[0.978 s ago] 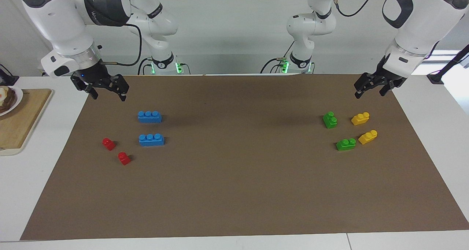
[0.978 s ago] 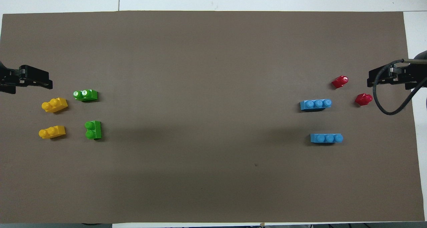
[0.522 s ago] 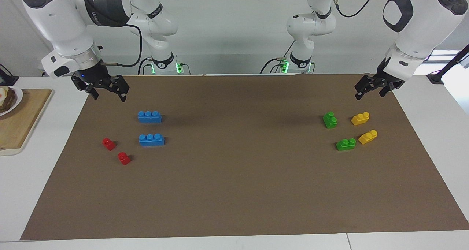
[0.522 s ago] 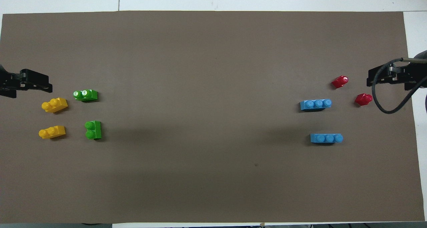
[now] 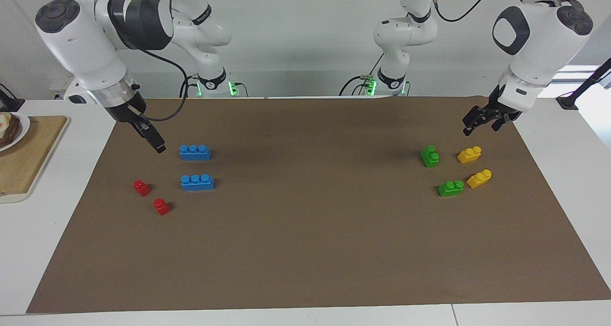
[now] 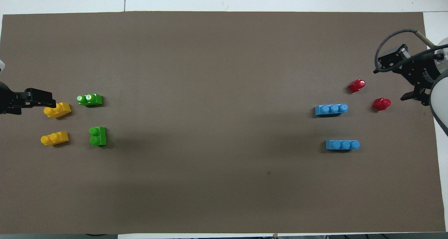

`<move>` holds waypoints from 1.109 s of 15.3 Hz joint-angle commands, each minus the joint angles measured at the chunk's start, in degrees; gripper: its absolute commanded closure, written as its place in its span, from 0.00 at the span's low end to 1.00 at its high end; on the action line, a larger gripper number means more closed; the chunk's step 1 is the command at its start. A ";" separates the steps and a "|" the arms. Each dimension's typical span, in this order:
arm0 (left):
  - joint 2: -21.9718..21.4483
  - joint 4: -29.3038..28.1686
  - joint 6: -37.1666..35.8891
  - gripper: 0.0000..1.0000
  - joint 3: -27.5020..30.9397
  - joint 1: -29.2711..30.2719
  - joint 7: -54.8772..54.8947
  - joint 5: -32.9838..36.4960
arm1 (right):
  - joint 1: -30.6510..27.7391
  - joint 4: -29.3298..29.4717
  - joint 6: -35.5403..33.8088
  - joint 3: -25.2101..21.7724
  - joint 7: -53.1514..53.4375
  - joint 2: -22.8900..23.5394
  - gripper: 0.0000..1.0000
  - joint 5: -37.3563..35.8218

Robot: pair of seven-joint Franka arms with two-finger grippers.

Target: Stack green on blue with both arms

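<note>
- Black jaws of the left gripper [image 5: 479, 121] and the right gripper [image 5: 153, 140] stand open, empty.
- Green bricks [image 5: 430, 156] lie near the left gripper; red bricks [image 5: 195, 152] beside the right.
- Light, stiff, smooth plastic: probably best pinched across the flat sides, below the studs.

Right gripper [image 5: 157, 144] hangs near red bricks, empty. Left gripper [image 5: 479, 122] open over mat [image 5: 305, 249] near green brick [image 5: 430, 156] and yellow brick [image 5: 469, 154].
</note>
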 commanded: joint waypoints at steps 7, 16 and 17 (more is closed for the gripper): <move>-0.57 -15.51 15.98 0.00 -0.24 -1.18 0.91 0.05 | -4.80 -2.82 7.84 0.34 17.65 6.19 0.02 11.46; 0.49 -20.26 20.02 0.04 -0.33 -4.61 -1.47 0.05 | -4.28 -13.81 17.86 0.42 11.51 7.07 0.02 13.57; 0.75 -20.96 20.72 0.06 -0.33 -4.61 -1.29 0.05 | -4.19 -14.78 19.18 0.42 11.06 7.25 0.02 13.66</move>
